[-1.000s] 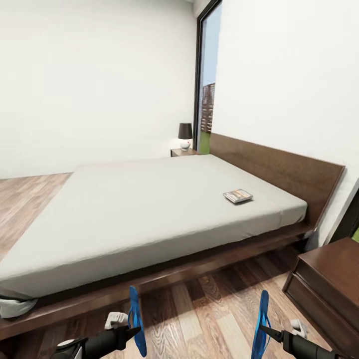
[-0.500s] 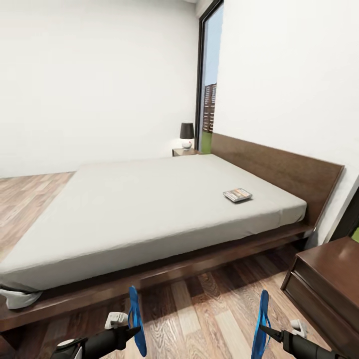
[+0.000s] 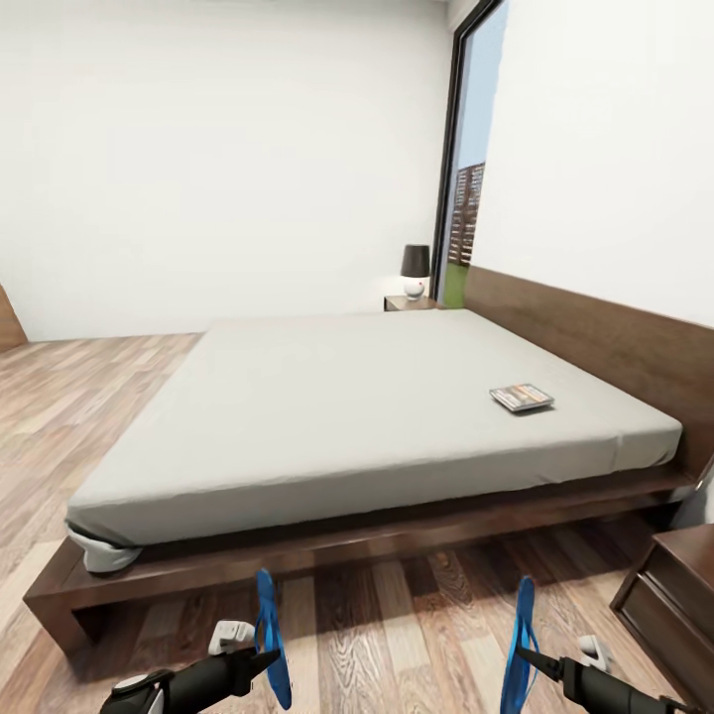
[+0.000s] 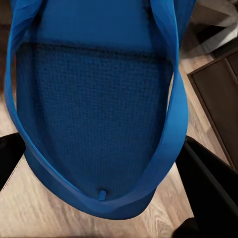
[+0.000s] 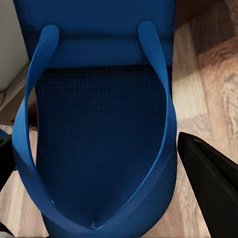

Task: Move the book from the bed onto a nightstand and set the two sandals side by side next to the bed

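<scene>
Each of my grippers is shut on a bright blue sandal held upright above the plank floor, short of the bed's near side. In the head view the left gripper grips one sandal and the right gripper grips the other sandal. The left wrist view looks into its sandal with a black finger beside it; the right wrist view looks into its sandal and a finger. The book lies on the bed's mattress near the headboard. One nightstand stands beyond the bed; another nightstand is at my right.
A black-shaded lamp stands on the far nightstand by the tall window. Wood floor stretches between me and the bed frame and away to the left. The headboard runs along the right wall.
The whole head view has swung left, so the bed and book sit further right in the picture and the near nightstand is mostly cut off. Both grippers keep hold of their sandals.
</scene>
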